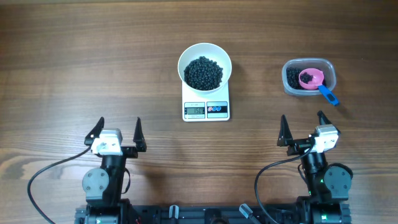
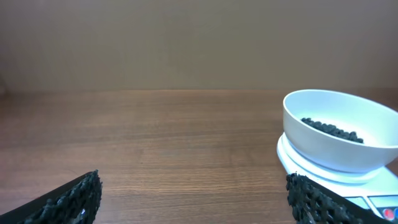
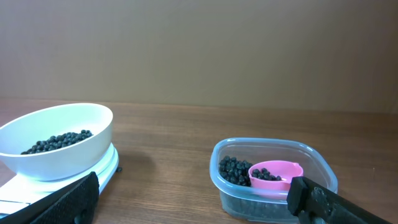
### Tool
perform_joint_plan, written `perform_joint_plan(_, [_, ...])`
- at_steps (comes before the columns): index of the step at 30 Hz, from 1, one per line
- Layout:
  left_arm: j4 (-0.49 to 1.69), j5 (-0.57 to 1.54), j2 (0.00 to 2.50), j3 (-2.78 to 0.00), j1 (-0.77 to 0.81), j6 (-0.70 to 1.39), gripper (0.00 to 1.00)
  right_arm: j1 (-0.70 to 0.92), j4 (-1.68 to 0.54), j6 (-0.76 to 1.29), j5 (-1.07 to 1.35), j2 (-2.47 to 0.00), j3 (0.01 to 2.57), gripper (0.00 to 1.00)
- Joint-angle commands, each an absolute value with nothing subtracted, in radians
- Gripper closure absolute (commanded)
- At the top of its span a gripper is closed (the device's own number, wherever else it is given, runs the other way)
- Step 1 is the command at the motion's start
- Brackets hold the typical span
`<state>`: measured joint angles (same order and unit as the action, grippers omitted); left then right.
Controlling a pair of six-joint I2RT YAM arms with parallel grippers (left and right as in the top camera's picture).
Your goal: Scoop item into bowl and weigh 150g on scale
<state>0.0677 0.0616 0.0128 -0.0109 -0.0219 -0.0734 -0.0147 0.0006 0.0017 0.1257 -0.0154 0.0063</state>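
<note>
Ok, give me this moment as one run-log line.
left gripper open, empty | right gripper open, empty | black beans in white bowl on scale | pink scoop in tub

The worktop (image 1: 74,62) is brown wood with the grain running from left edge to right edge. In the wrist views its far edge meets a plain beige wall (image 2: 186,43).

Two things rest directly on it. The white scale (image 1: 206,110) sits about midway between the left and right edges, its display side turned to the near edge. The clear plastic tub (image 1: 331,73) sits well apart from it, towards the right edge and about as far back as the scale.

Along the near edge, two black cables (image 1: 50,169) curve across the wood, one towards the near left corner, the other towards the middle.
</note>
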Motion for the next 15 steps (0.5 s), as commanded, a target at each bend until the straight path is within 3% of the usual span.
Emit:
perform_joint_plan(1, [0.073,0.07,0.003,-0.006,-0.031,-0.128,0.0,-0.01,0.005,0.002,0.112,-0.004,0.006,0.0])
perform_joint_plan(15, [0.073,-0.049,0.003,-0.006,-0.031,-0.044,0.0,-0.01,0.005,0.002,0.112,-0.004,0.006,0.0])
